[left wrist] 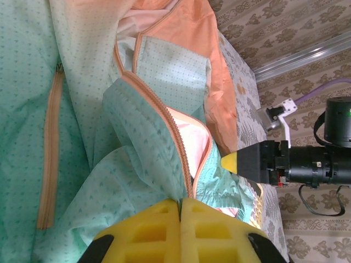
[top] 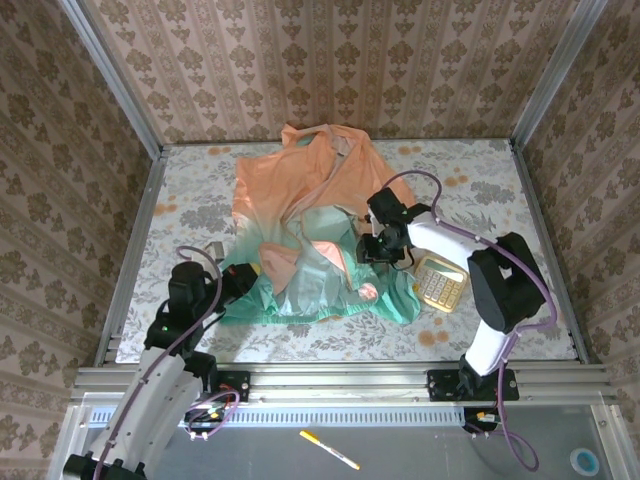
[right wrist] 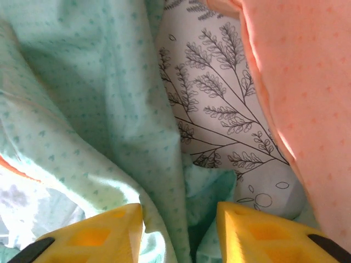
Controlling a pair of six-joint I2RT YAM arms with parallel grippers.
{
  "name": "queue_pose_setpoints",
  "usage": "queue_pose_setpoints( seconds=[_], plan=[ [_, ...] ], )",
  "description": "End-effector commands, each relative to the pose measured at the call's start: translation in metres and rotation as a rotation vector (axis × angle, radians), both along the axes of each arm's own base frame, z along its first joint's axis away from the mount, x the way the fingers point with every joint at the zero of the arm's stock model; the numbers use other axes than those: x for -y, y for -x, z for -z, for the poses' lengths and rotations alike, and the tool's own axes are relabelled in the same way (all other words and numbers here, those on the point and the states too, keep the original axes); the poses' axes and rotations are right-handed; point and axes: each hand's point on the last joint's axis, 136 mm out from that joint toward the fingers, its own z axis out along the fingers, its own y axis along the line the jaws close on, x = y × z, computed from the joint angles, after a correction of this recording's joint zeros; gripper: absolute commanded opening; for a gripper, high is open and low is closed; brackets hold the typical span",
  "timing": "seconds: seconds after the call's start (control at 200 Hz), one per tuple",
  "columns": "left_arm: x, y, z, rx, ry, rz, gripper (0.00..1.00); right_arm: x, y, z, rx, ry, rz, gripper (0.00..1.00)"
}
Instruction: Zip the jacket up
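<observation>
Jacket crumpled mid-table, front unzipped. Left gripper pads pressed together, pinching the teal hem at the zipper bottom. Right gripper jaws apart over teal fabric, nothing clamped. Calculator beside the hem.

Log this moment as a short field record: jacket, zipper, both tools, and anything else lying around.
jacket: crumpled mid-table, peach end far, teal hem near
front zipper: undone, its two sides spread apart
left tool: shut on the jacket at the zipper's lower end
right tool: open, a fold of teal fabric between its fingers
calculator: on the table, beside the jacket's right edge
pen: on the near ledge, between the arm bases
</observation>
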Motion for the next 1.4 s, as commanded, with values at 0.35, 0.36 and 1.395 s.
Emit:
queue_pose_setpoints(
  seconds=[0.35, 0.36, 1.395],
  plan=[
    [0.036, -0.003, 0.016, -0.019, 0.039, 0.118, 0.0, -0.034, 0.046, -0.016, 0.003, -0.068, -0.026, 0.4],
    [0.038, -0.003, 0.016, -0.016, 0.038, 0.123, 0.0, -0.035, 0.046, -0.015, 0.003, -0.066, -0.027, 0.41],
    [0.104, -0.004, 0.027, -0.023, 0.046, 0.278, 0.0, -0.062, 0.078, -0.007, 0.107, 0.152, -0.362, 0.52]
  ],
)
